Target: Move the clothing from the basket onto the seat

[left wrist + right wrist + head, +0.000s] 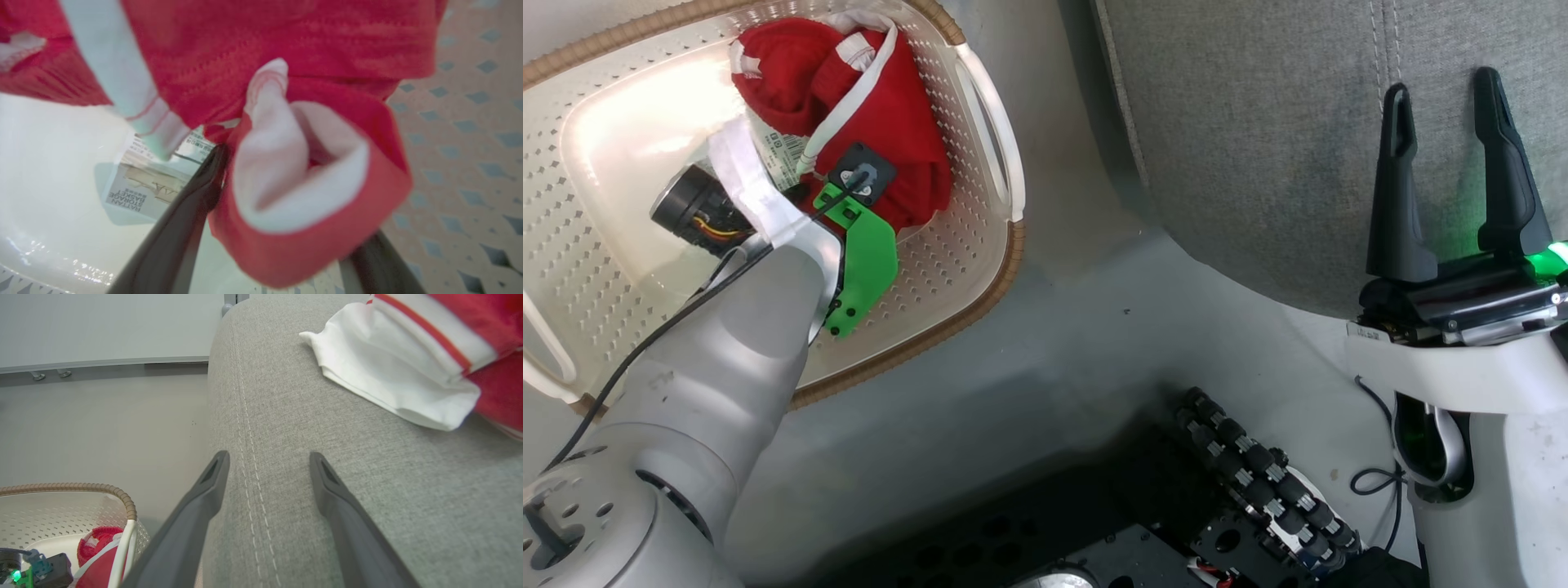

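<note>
The cream perforated basket (980, 269) stands on the floor at the upper left and holds bunched red clothing (882, 106) with white trim. My left arm reaches down into it. In the left wrist view my left gripper (286, 183) is open, and a red fold with a white cuff (302, 196) lies between its fingers (192, 204). My right gripper (1445, 106) is open above the grey seat (1258, 122) with nothing between its fingers (200, 506). A red and white garment (408, 375) lies on the seat (306, 416) beyond that gripper.
A paper label (130, 192) is stuck to the basket's bottom. Grey floor (1054, 351) separates the basket from the seat. My dark base with a black roller wheel (1258, 482) is at the bottom. A pale panel on small feet (102, 363) stands behind.
</note>
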Controlling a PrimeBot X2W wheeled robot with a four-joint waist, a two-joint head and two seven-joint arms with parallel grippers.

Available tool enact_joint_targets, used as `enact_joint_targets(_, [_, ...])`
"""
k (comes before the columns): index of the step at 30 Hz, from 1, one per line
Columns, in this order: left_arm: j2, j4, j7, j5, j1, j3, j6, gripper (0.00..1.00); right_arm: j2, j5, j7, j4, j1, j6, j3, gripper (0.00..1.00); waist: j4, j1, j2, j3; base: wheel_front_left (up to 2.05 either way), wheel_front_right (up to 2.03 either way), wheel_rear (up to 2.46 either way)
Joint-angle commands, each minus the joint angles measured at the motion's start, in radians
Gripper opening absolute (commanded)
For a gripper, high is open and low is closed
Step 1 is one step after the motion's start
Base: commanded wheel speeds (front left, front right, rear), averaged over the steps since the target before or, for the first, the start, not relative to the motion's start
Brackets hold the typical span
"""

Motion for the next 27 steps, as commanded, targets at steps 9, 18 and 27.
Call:
enact_joint_targets(9, [-0.007, 0.001, 0.015, -0.077, 0.02, 0.05, -0.018, 0.0, 0.001, -0.008, -0.003, -0.006, 0.024, -0.002, -0.002, 1.0, 0.0, -0.0001, 0.0, 0.005, 0.0, 0.0, 0.0])
enact_joint_targets(18, [0.008, 0.001, 0.005, -0.109, 0.032, 0.067, -0.038, 0.0, 0.001, -0.003, -0.003, 0.007, -0.025, -0.002, -0.006, 1.0, -0.007, -0.0001, 0.0, -0.018, 0.0, 0.0, 0.0])
enact_joint_targets(27, [0.046, 0.0, -0.047, -0.132, 0.048, 0.081, -0.046, 0.0, 0.001, -0.001, -0.003, 0.04, -0.09, -0.002, 0.02, 1.0, -0.025, -0.0001, 0.0, -0.081, 0.0, 0.0, 0.0])
